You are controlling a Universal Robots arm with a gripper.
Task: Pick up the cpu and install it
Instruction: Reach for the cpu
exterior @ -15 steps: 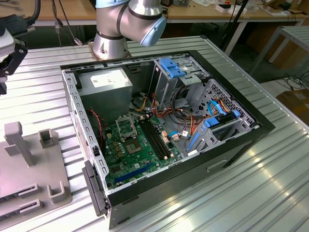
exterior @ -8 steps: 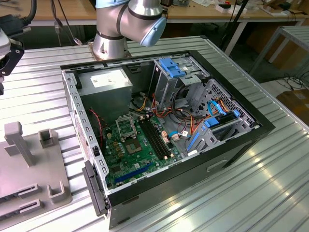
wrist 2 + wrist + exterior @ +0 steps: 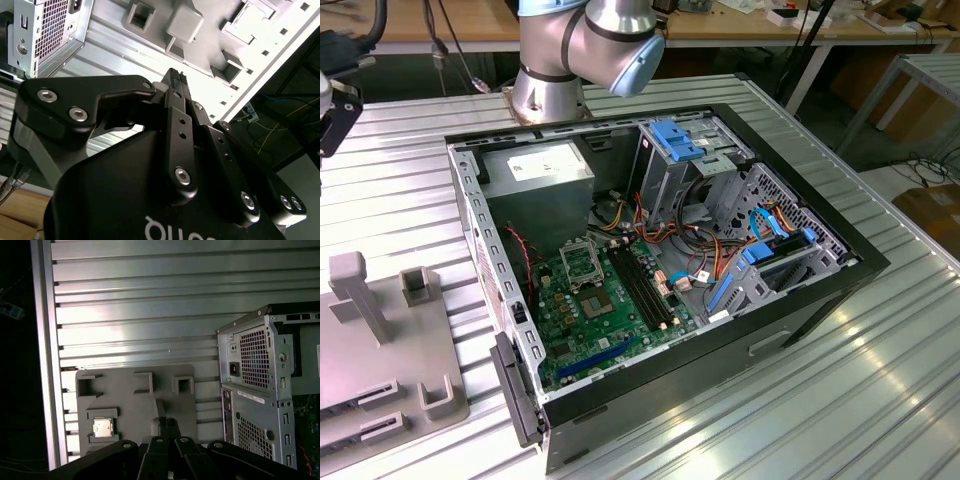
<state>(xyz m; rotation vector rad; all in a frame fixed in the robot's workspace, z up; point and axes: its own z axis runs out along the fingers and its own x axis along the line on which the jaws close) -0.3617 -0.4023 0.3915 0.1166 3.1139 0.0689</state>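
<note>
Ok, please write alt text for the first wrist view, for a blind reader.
A small silver cpu lies in a pocket of a grey holder plate on a ribbed metal table. The black pincer, shut and empty, hangs over the plate, apart from the cpu. A computer case sits beside the plate.

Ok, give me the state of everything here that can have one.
cpu, lying flat in a recess of the grey fixture, not picked up.
gripper, shut, holding nothing, over the grey fixture.
grey fixture, lying flat on the table.
computer case, on its side, side panel off, green board exposed.
</note>
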